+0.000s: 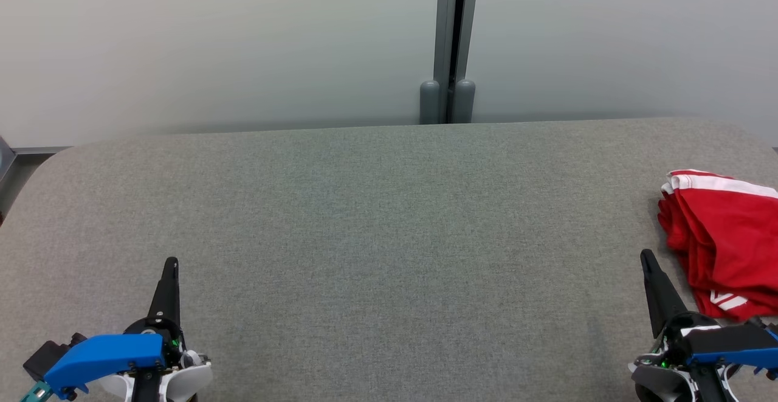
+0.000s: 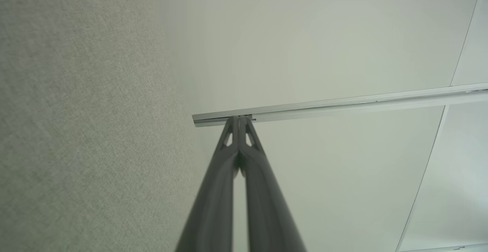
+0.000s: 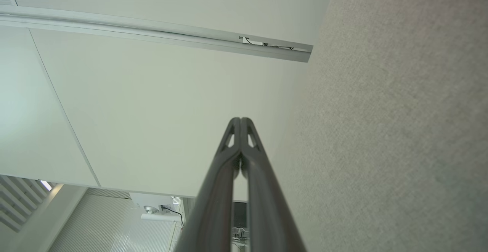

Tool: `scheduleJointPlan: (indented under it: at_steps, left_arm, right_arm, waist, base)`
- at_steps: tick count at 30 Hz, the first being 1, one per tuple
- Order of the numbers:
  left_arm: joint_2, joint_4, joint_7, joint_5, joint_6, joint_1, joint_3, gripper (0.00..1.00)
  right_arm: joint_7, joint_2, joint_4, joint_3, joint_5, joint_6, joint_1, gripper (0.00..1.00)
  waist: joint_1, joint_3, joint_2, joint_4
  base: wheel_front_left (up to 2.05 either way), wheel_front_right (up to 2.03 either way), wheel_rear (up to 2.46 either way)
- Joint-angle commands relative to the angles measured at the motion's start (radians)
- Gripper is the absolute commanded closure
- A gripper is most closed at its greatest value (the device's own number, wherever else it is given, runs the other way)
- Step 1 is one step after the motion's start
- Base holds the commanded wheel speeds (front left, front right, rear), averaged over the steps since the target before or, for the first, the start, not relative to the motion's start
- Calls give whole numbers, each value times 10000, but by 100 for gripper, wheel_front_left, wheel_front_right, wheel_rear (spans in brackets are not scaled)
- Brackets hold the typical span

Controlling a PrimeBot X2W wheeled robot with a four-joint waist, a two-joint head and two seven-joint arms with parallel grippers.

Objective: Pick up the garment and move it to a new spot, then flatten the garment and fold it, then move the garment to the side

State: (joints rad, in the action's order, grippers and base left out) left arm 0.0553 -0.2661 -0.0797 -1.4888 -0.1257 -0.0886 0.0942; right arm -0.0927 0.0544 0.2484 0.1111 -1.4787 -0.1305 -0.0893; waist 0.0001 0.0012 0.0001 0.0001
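The red garment (image 1: 723,238) with white stripes lies folded in a stack at the right edge of the frame, on the grey table (image 1: 377,219). The right gripper (image 1: 646,256), lower right, sits just beside it, its 2 fingers pressed together and holding nothing. The left gripper (image 1: 172,262) is at the lower left, well apart from the cloth and likewise closed and empty.

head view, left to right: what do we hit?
left pincer → grey metal post at the wall behind the table → right pincer → red garment with white trim at the right edge
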Motion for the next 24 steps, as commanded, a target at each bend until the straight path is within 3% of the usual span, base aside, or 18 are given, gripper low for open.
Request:
scheduleJointPlan:
  at_steps: [1, 24]
  left_arm:
    - [-20, 83, -82, -195, -77, -184, 88, 100]
    - [-63, 240, -386, -1249, -90, -249, 224, 100]
  right_arm:
    - [-49, -23, -40, 30, -238, -4, -128, 100]
    - [-240, -51, -48, 42, -1352, -4, -267, 100]
  waist:
    - [-1, 2, -1, 0]
    - [-1, 19, -1, -1]
  base:
    - [0, 0, 0]
    - [0, 0, 0]
